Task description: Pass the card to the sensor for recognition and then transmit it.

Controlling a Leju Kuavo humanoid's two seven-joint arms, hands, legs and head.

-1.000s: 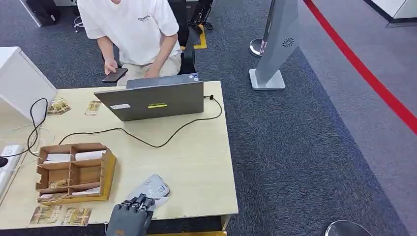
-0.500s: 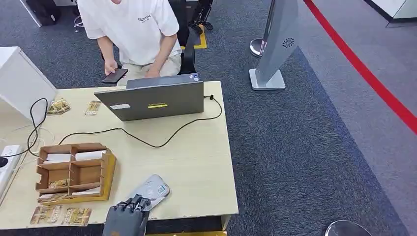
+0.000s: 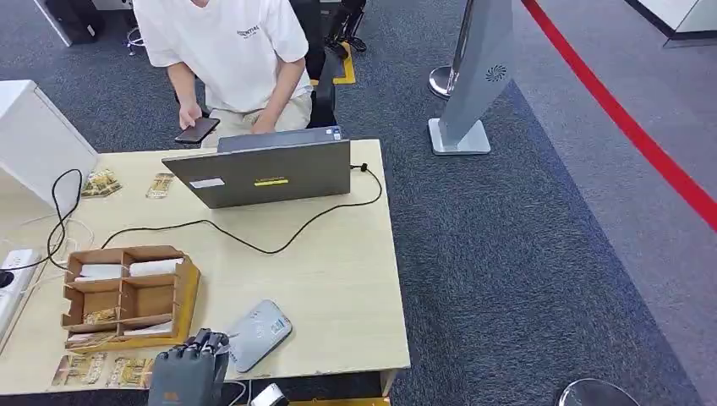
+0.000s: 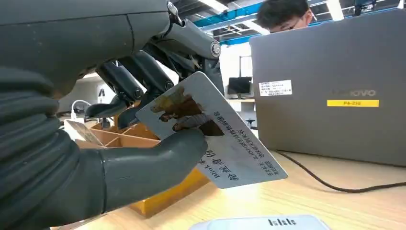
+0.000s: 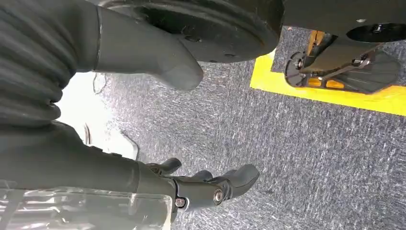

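My left hand [image 3: 188, 372] hovers at the table's front edge, just left of the sensor [image 3: 258, 332], a flat grey-blue pad with rounded corners. In the left wrist view the thumb [image 4: 158, 158] and fingers pinch a white printed card [image 4: 230, 148], tilted above the table. The sensor's edge [image 4: 261, 223] lies below and in front of the card. My right hand [image 5: 206, 184] hangs over the carpet, fingers apart and holding nothing.
A wooden compartment box [image 3: 127, 296] with cards stands left of the sensor. Loose cards [image 3: 106, 370] lie at the front left. A grey laptop [image 3: 262, 173] and black cable [image 3: 254, 241] are further back. A person [image 3: 228, 59] sits behind the laptop with a phone.
My left hand has moved left with the card. The sensor, partly covered before, now lies uncovered.
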